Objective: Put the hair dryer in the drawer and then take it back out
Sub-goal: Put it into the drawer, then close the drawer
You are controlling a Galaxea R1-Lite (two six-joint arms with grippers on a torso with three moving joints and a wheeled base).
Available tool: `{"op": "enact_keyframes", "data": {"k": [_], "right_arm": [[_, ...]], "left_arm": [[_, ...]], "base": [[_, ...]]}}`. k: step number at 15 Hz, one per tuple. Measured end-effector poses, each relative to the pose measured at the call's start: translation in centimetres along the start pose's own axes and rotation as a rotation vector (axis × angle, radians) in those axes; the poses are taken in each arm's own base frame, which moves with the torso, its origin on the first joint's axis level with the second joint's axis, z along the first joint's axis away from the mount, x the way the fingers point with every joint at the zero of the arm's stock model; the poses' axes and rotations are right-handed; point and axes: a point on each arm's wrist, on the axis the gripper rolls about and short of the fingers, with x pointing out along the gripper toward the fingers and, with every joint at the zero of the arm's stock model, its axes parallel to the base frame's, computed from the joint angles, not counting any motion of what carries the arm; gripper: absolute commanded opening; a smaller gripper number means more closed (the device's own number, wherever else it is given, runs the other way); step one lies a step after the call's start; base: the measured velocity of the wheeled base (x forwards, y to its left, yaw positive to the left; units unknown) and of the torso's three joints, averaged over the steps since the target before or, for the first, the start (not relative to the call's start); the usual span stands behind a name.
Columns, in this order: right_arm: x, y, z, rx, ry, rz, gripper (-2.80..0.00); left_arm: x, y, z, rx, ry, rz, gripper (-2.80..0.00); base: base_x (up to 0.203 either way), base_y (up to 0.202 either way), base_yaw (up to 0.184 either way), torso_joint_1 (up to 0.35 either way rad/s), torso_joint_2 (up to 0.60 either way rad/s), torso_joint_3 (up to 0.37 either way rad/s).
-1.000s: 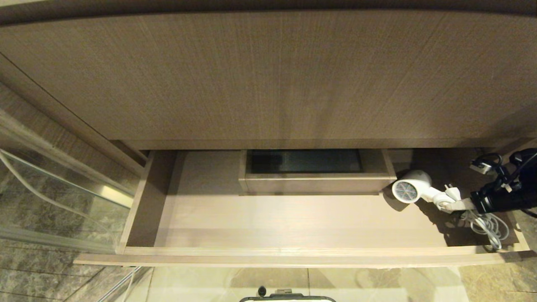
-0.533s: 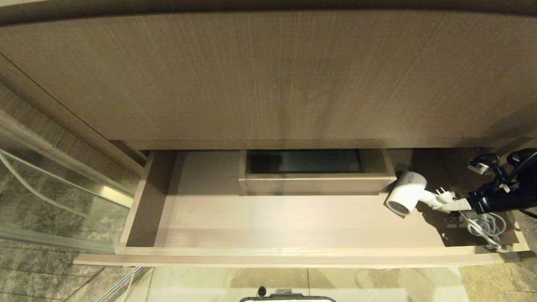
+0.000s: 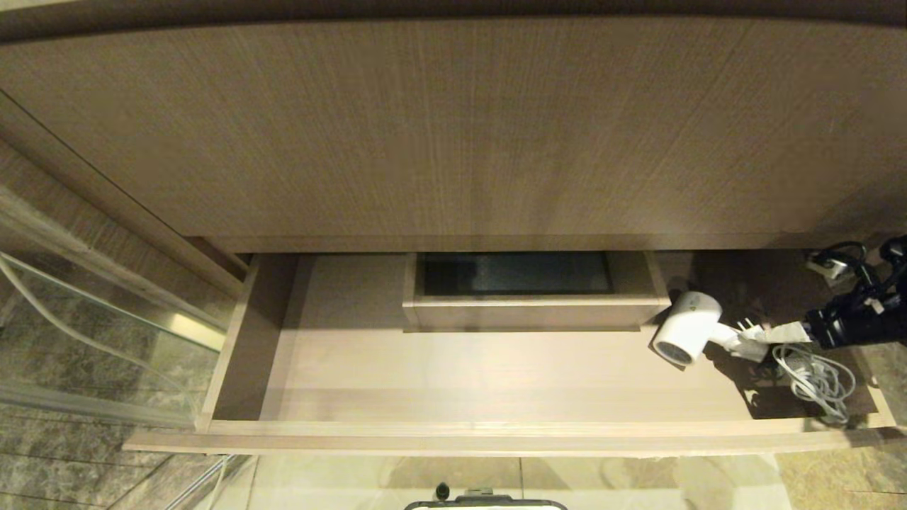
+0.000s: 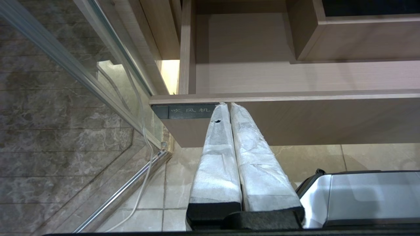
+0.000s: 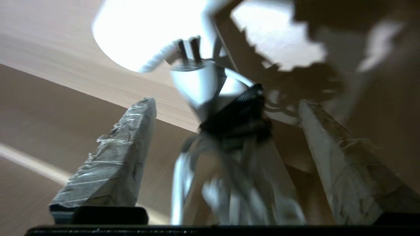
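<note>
The wide wood-grain drawer (image 3: 496, 432) stands pulled out. At its right end the small white hair dryer (image 3: 686, 329) lies on the drawer floor, barrel toward the boxed cutout (image 3: 531, 312), with its bundled cord (image 3: 815, 375) beside it. My right gripper (image 3: 776, 333) is open just behind the handle. In the right wrist view its fingers (image 5: 111, 164) stand wide apart around the handle (image 5: 203, 85) and cord without gripping them. My left gripper (image 4: 228, 105) is shut and empty, parked below the drawer front (image 4: 328, 121).
A taller wood-grain panel (image 3: 453, 127) rises above the drawer. A glass shower panel (image 3: 85, 333) and marble wall stand at the left. My base (image 3: 485, 503) sits on the tiled floor before the drawer. A dark label plate (image 4: 187, 111) is on the drawer front.
The hair dryer has tipped down from the right gripper's hold to rest on the drawer floor. The right gripper has opened and barely moved.
</note>
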Motion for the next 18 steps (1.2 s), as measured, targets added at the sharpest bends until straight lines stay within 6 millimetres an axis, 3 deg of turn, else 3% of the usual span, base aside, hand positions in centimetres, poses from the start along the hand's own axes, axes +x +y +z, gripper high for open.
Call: {"op": "enact_keyframes", "data": {"k": [2,3,8,11,16,18], "right_arm": [[-2.4,1.3,0.0,-0.009,-0.021,-0.027,0.00],[-3.5,2.0,-0.1,-0.009,-0.028,-0.040,-2.80],[-9.0,5.3,-1.0,-0.023,-0.074,-0.141,-2.80],[-10.7,6.8,-1.9,-0.011,-0.061,-0.194,-2.80],[-13.3,12.0,-7.4,0.110,0.081,-0.248,-2.80],[-13.8,13.2,-8.7,0.138,0.112,-0.261,-2.80]], "left_arm": [[0.0,0.0,0.0,0.000,0.001,0.000,-2.80],[0.0,0.0,0.0,0.000,0.000,0.000,-2.80],[0.0,0.0,0.0,0.000,-0.001,0.000,-2.80],[0.0,0.0,0.0,0.000,0.000,0.000,-2.80],[0.0,0.0,0.0,0.000,0.000,0.000,-2.80],[0.0,0.0,0.0,0.000,0.000,0.000,-2.80]], "base": [[0.000,0.000,0.000,0.000,0.00,0.000],[0.000,0.000,0.000,0.000,0.00,0.000],[0.000,0.000,0.000,0.000,0.00,0.000],[0.000,0.000,0.000,0.000,0.00,0.000],[0.000,0.000,0.000,0.000,0.00,0.000],[0.000,0.000,0.000,0.000,0.00,0.000]]}}
